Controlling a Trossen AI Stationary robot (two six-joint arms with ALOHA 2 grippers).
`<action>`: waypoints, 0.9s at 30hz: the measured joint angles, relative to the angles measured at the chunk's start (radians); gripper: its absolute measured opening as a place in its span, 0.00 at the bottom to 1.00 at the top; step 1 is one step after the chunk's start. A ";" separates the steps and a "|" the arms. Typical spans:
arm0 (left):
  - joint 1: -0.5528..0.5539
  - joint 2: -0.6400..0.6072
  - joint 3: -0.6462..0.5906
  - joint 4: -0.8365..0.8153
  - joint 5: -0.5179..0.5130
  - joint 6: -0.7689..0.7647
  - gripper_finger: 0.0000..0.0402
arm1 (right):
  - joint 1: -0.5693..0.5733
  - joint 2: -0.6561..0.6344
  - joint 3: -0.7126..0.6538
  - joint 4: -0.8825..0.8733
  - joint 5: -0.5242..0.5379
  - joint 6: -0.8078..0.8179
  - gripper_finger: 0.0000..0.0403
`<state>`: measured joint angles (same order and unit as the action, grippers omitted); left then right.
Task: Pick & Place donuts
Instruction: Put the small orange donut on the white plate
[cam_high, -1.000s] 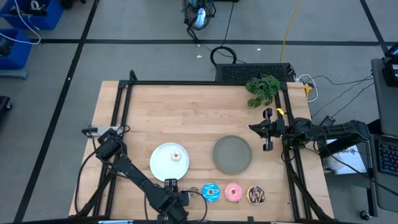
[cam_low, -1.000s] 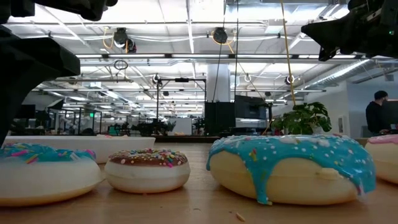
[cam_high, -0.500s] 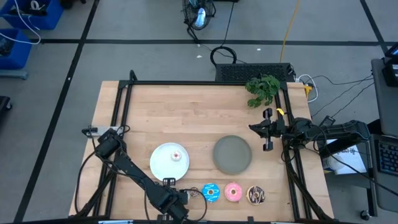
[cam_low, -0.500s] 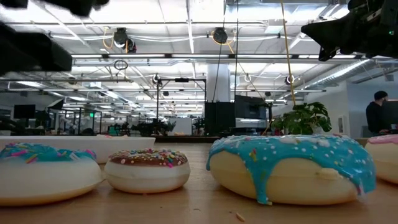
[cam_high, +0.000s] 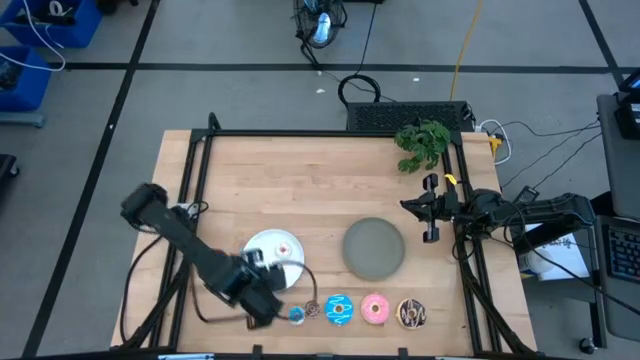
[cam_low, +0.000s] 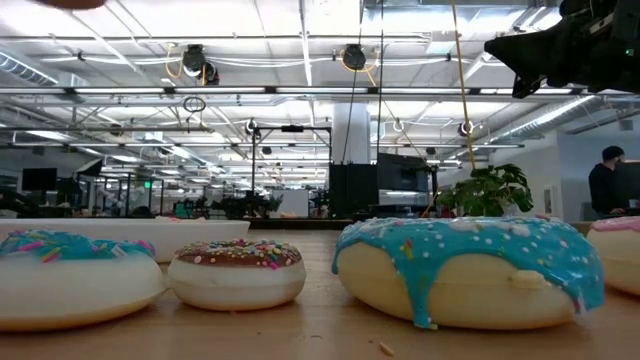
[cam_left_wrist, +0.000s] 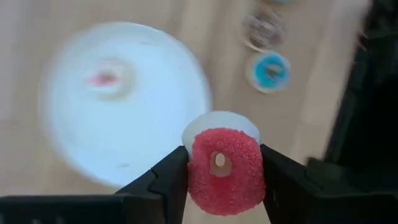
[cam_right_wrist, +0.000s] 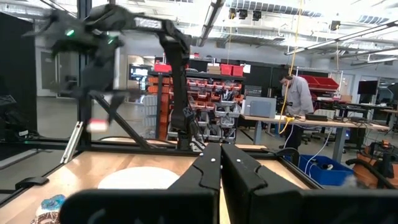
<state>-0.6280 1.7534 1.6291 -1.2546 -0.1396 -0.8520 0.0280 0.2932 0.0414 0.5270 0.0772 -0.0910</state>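
Left gripper (cam_left_wrist: 222, 177) clamps red donut (cam_left_wrist: 224, 169) (over white plate (cam_left_wrist: 74, 137) edge).

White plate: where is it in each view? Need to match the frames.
High view: white plate at front centre-left of the table, partly under the left gripper.
Low view: the long pale rim behind the donuts.
Left wrist view: the blurred white disc beyond the red donut.
Right wrist view: the pale oval on the table.
Shared landmark: the blue sprinkled donut.
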 joint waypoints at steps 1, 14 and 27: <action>0.004 -0.025 0.000 -0.020 -0.026 -0.014 0.42 | 0.000 0.000 0.000 0.000 0.000 0.000 0.00; 0.018 -0.103 0.000 -0.120 -0.115 -0.013 0.37 | 0.000 0.000 0.000 -0.011 0.000 0.040 0.00; 0.119 -0.102 -0.152 -0.113 -0.192 -0.007 0.34 | 0.000 0.000 0.000 -0.011 0.000 0.056 0.00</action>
<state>-0.5087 1.6512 1.4768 -1.3671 -0.3316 -0.8589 0.0283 0.2935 0.0413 0.5156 0.0769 -0.0353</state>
